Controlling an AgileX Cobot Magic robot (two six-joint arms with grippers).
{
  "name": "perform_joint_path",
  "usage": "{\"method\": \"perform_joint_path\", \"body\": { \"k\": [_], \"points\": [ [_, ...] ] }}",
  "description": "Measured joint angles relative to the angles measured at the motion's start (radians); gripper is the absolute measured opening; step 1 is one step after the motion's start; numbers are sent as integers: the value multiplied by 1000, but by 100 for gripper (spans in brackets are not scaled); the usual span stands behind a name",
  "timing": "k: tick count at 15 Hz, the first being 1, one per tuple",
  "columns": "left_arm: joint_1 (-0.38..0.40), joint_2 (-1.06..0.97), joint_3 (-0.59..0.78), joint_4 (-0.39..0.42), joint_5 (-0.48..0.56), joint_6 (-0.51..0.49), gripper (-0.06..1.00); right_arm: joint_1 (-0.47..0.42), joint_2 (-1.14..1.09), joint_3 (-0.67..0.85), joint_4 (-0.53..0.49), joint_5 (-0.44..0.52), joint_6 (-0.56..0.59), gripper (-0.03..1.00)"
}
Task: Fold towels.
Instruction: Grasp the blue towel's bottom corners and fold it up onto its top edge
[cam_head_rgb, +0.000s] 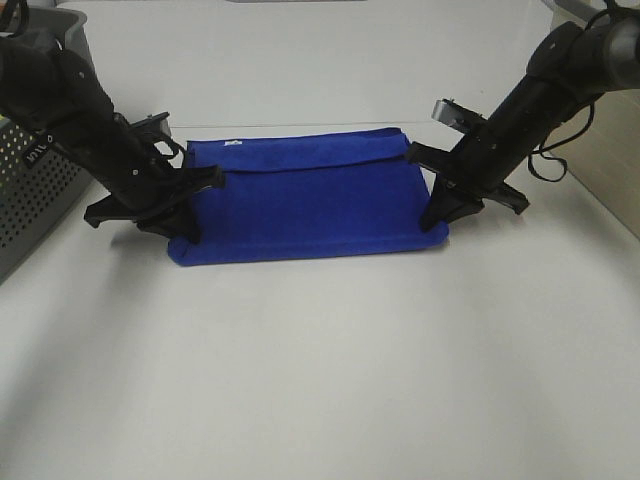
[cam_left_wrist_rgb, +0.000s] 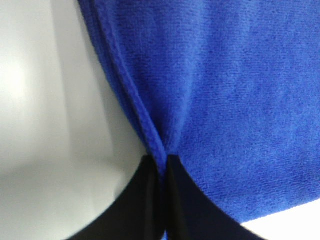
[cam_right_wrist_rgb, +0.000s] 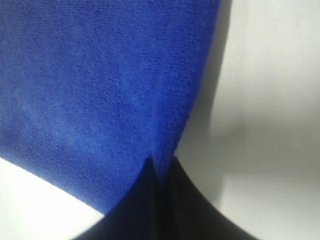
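Pinching blue towel (cam_head_rgb: 310, 215) at opposite ends, jaws clamped.

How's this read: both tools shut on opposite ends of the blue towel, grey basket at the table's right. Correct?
No. The grey basket sits at the left of the table; the exterior high view shows it. Rest holds: left tool and right tool are shut on opposite ends of the blue towel.

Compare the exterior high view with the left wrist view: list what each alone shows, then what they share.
Only the exterior high view: the whole towel, the right hand at its other end, a grey basket. Only the left wrist view: the left hand shut on the towel's hemmed edge, close up. Both: the blue towel, the left hand, the white table.
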Motion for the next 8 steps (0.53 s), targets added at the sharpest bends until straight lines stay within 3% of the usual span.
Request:
{"method": "perform_joint_path", "body": {
  "k": [6,8],
  "points": [
    [-79,-199,323,4,-23,38,3,1,-259,551,52,-176,-60,0],
    [-90,-246,400,4,-50,37,3,3,-324,663,82,-218,-104,0]
  ]
}}
